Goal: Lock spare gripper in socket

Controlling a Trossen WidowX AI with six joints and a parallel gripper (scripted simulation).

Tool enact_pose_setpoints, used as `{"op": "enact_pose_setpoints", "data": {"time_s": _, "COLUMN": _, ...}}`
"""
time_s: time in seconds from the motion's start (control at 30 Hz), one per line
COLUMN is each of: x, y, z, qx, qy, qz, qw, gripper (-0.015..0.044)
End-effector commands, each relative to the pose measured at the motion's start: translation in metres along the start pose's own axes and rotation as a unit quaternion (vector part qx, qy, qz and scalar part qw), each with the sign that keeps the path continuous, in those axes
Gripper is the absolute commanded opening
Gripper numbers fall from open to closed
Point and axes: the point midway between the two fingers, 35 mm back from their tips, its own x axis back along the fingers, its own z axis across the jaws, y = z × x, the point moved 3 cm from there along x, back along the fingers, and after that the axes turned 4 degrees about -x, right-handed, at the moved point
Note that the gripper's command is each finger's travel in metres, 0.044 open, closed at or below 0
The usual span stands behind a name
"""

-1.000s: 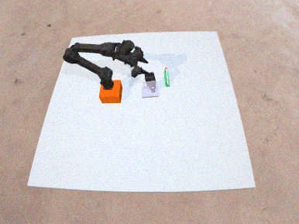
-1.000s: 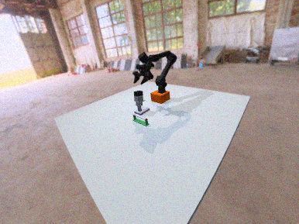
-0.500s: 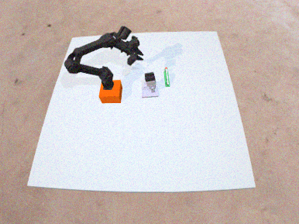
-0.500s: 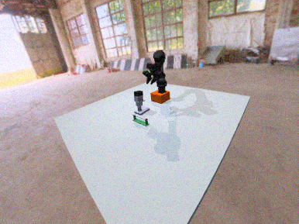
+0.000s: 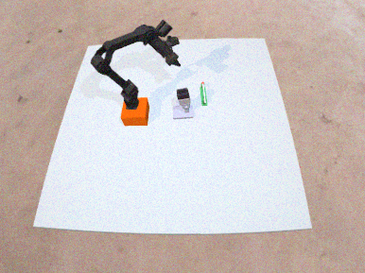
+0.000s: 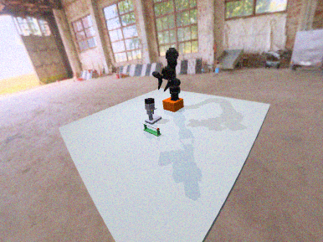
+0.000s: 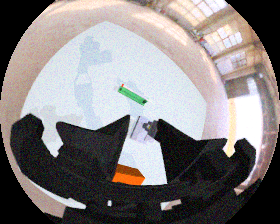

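Note:
The mount's pale lilac base [image 5: 178,115] [image 6: 156,120] [image 7: 136,130] lies flat. The spare gripper [image 5: 182,93] [image 6: 150,105], dark on top and grey below, stands upright over it on the socket. A green holder [image 5: 204,103] [image 6: 151,131] [image 7: 133,95] lies beside the mount. A thin pale bar with a red end [image 5: 202,83] [image 6: 158,129] [image 7: 122,86] runs along its top, apparently the pin. Whether anything passes through the socket is too small to tell. My gripper [image 5: 179,53] [image 6: 162,90] [image 7: 144,119] is partly open and empty, high above the mat and away from the mount.
The orange block [image 5: 135,114] [image 6: 172,105] [image 7: 128,175] under the arm's base stands beside the mount. All stands on a large white mat [image 5: 175,179] [image 6: 125,171]. The arm's shadow falls across the mat near the green holder.

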Motion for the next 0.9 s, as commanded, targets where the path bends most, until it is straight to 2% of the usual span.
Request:
{"op": "enact_pose_setpoints", "data": {"time_s": 0.0, "x": -0.020, "y": 0.020, "z": 0.000, "qx": 0.115, "qy": 0.003, "qz": 0.058, "qw": 0.992, "gripper": 0.0180}}
{"op": "enact_pose_setpoints", "data": {"time_s": 0.23, "x": -0.074, "y": 0.053, "z": -0.004, "qx": 0.329, "qy": 0.054, "qz": 0.158, "qw": 0.929, "gripper": 0.0180}}
{"op": "enact_pose_setpoints", "data": {"time_s": 0.57, "x": -0.163, "y": 0.076, "z": -0.011, "qx": 0.549, "qy": 0.190, "qz": 0.228, "qw": 0.781, "gripper": 0.0180}}
{"op": "enact_pose_setpoints", "data": {"time_s": 0.87, "x": -0.172, "y": 0.071, "z": -0.024, "qx": 0.561, "qy": 0.200, "qz": 0.231, "qw": 0.770, "gripper": 0.0180}}
